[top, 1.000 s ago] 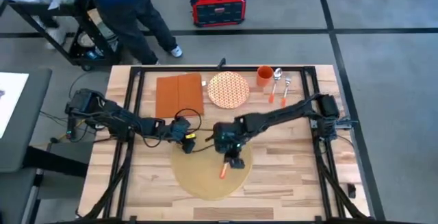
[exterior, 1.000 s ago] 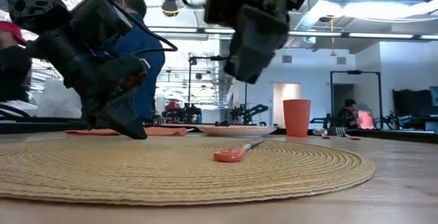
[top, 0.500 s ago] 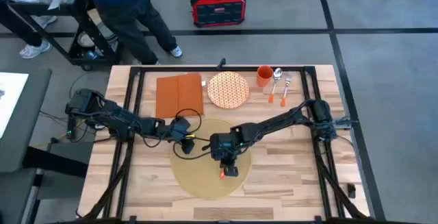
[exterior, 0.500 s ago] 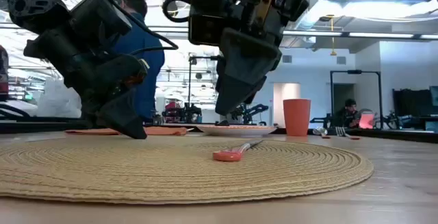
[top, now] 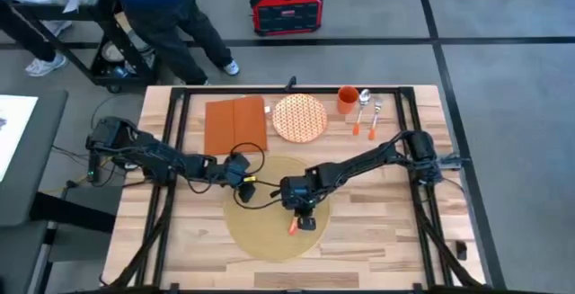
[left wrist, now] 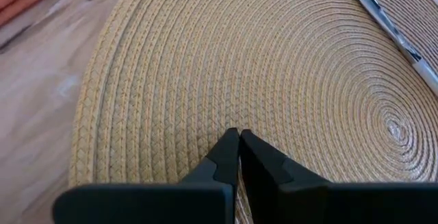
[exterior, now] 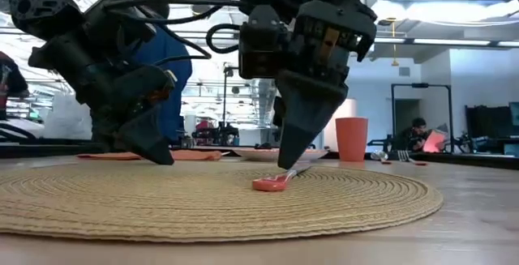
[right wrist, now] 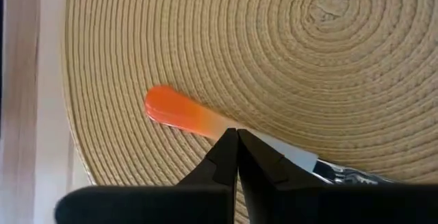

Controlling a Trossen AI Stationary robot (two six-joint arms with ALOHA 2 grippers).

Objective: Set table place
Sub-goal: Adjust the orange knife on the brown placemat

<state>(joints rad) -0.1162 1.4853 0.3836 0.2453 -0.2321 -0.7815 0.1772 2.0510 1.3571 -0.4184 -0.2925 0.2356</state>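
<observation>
The place, a large round tan woven placemat (top: 269, 231), lies flat on the table (top: 377, 231) near its front middle. An orange-handled metal utensil (top: 294, 227) lies on the mat's right half. My right gripper (top: 303, 215) stands over it, shut, fingertips down at the utensil (right wrist: 174, 111). My left gripper (top: 241, 192) is shut, its tips down on the mat's far left part (left wrist: 171, 80). In the left wrist view the utensil's metal end (left wrist: 393, 29) shows farther across the mat. My left gripper presses its shut fingertips (left wrist: 229, 145) on the placemat's woven top near its far left edge (exterior: 122, 168), coming slanting down from the table's left. The mat lies flat. My right gripper sets its shut fingertips (right wrist: 229, 142) on the utensil where the orange handle meets the metal shaft (right wrist: 212, 122), from above, pointing down. The utensil lies flat on the mat.
At the table's far side lie a rust-orange napkin (top: 236, 125), an orange-and-white patterned plate (top: 299, 117), an orange cup (top: 348, 100) and two more orange-handled utensils (top: 367, 114). Black frame rails (top: 175, 150) cross the table. A person (top: 162, 15) stands beyond the far left corner.
My right gripper has come down from above the mat to the utensil, shifting slightly toward the table's left and near edge. The utensil and the mat have stayed where they were.
</observation>
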